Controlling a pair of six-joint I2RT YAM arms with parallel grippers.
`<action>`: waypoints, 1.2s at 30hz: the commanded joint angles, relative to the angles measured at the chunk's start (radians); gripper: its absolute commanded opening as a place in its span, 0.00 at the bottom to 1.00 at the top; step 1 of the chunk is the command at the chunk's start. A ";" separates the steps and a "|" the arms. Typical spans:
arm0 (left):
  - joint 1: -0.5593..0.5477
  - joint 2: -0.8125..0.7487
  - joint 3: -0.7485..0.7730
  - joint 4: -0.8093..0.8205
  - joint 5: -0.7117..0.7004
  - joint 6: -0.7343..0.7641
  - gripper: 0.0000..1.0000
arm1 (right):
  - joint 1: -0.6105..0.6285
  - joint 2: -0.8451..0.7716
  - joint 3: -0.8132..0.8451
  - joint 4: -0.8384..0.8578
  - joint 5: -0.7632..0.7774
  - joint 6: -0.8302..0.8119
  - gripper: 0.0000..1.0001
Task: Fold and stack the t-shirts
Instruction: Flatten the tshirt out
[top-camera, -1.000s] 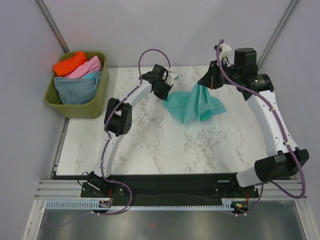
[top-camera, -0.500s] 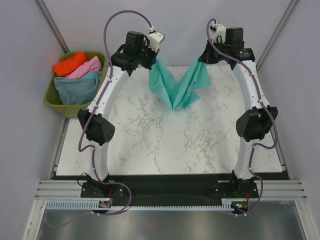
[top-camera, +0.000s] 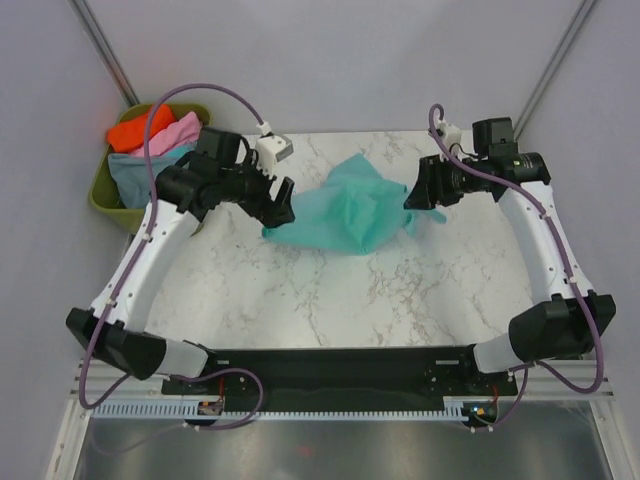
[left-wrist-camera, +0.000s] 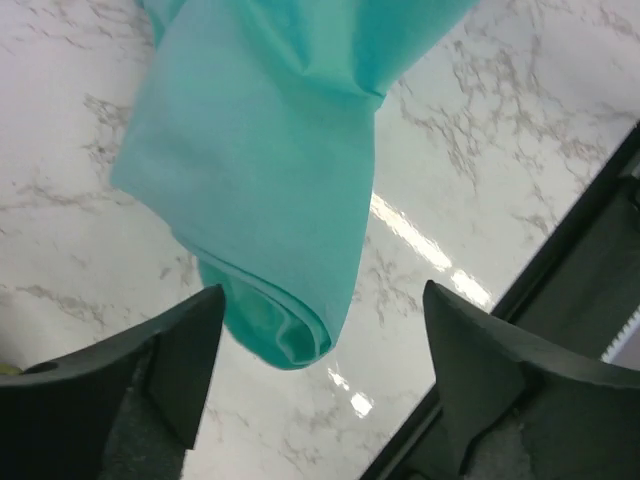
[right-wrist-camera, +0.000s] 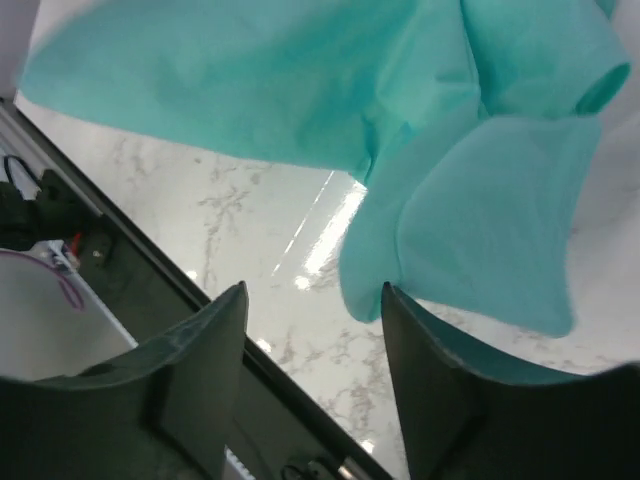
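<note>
Location: teal-green t-shirt (top-camera: 345, 212) bunched on counter (top-camera: 330, 300), 12 o'clock, between arms. Both left gripper (top-camera: 280, 207) and right gripper (top-camera: 412, 200) spread wide, holding nothing, cloth just beyond fingertips. Risk: regrasp pinches doubled layers or sleeve instead of hem, so shirt lifts twisted, fold lopsided. Also other tees (top-camera: 160, 150) in tub (top-camera: 105, 205), 10 o'clock.

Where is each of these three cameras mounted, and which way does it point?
Top view: above and behind the arms, looking down on the table, teal-green shirt and tub; both whole arms show.
Left wrist view: on the left arm, looking past its two dark fingers at the shirt.
Right wrist view: on the right arm, its fingers framing the shirt.
All three share the shirt and table.
</note>
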 joint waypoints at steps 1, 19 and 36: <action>-0.002 -0.070 -0.081 -0.036 0.046 -0.068 0.93 | 0.000 0.061 -0.043 -0.013 -0.099 0.032 0.67; 0.052 0.706 0.490 -0.039 -0.027 -0.033 0.87 | -0.023 0.622 0.311 0.059 -0.011 0.040 0.83; 0.190 0.608 0.217 -0.059 -0.042 -0.010 0.86 | 0.018 1.102 0.805 0.119 0.010 0.036 0.82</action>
